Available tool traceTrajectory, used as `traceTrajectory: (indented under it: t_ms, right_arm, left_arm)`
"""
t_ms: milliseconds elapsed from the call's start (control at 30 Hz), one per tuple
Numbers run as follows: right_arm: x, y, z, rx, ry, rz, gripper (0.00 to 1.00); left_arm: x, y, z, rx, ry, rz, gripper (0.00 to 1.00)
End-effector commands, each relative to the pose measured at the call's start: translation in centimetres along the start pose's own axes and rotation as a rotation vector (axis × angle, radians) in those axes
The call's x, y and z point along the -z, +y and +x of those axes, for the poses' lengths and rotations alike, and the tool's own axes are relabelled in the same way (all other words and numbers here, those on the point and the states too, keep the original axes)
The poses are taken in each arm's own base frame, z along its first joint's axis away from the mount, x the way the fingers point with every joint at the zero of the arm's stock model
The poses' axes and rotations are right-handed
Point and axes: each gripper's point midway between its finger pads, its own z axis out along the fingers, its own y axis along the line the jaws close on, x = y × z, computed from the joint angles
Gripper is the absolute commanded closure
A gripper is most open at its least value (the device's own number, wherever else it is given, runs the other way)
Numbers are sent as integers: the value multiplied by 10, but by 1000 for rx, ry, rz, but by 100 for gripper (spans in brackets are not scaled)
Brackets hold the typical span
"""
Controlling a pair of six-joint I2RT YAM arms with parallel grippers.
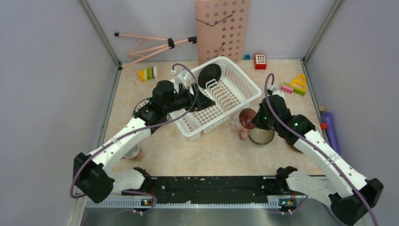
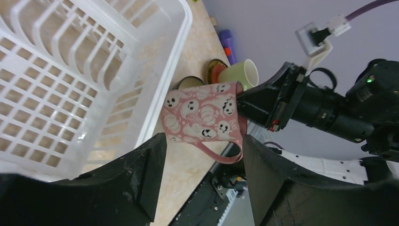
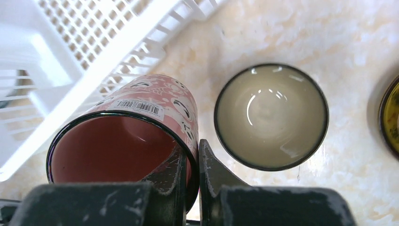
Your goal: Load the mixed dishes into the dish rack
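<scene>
1. Top external view: the dish rack (image 1: 237,84), a white slotted basket, sits askew on the middle of the table (image 1: 211,155). A dark round dish (image 1: 209,75) stands on edge at the far end of its row of dividers.
2. Left gripper (image 1: 205,101): it hovers over the rack's near-left part. In the left wrist view its fingers (image 2: 141,165) stand well apart with nothing between them.
3. Right gripper (image 3: 190,150): it is just off the rack's near-right side, clamped on the pink mug (image 3: 141,122), one finger inside the rim and one outside.
4. Pink mug: ghost-and-pumpkin print, barcode label near the rim. It is tipped on its side close beside the rack's outer wall, not inside it. It is held up clear of the table.
5. Bowl (image 3: 271,115): pale olive inside with a dark rim, upright on the table just beside the mug.
6. Light green mug (image 2: 242,74): on the table beyond the pink mug, outside the rack.
7. Small plate (image 2: 215,70): orange centre, lying just beside the green mug.
8. Purple cylinder (image 1: 331,129): by the right wall.
9. Pink perforated board (image 1: 221,28): leaning against the back wall behind the rack.
</scene>
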Motion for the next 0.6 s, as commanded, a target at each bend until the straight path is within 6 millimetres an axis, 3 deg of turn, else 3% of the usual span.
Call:
traceTrajectory:
  t_ms: [0,133,300,567]
  right_arm:
    - [58,37,-75,5,-281,-187,100]
    - [79,35,-98,19,-370,-178,100]
    - [100,42,-129,2,-491,-200,100]
    - [93,94,-157,-114,-635,-463,100]
  left_arm:
    - [3,-34,-2,57,12,163,35]
    - [17,-44,-2,64,20,189,32]
    - [36,-48,-9,81,9,205,21]
    - [58,-27,-27,108,-65,204,11]
